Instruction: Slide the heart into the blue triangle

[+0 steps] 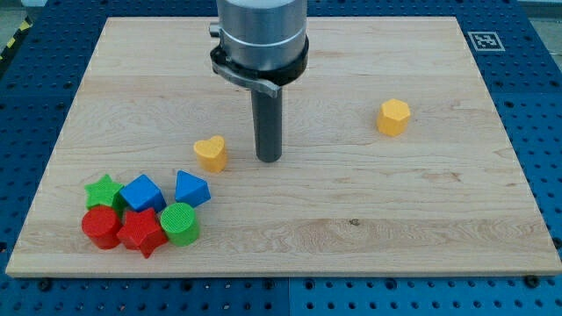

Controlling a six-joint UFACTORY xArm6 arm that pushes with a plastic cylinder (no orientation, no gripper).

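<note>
A yellow heart (211, 153) lies on the wooden board (369, 219), left of centre. A blue triangle (190, 189) lies just below it and slightly to the left, a small gap apart. My tip (269, 159) is down at the board to the right of the heart, a short gap away, not touching it. The rod rises from the tip to the grey arm at the view's top.
At the lower left a cluster touches the blue triangle: a green star (103, 190), a blue cube (142, 193), a red cylinder (100, 228), a red star (141, 233) and a green cylinder (179, 223). A yellow hexagon (393, 117) sits alone at the right.
</note>
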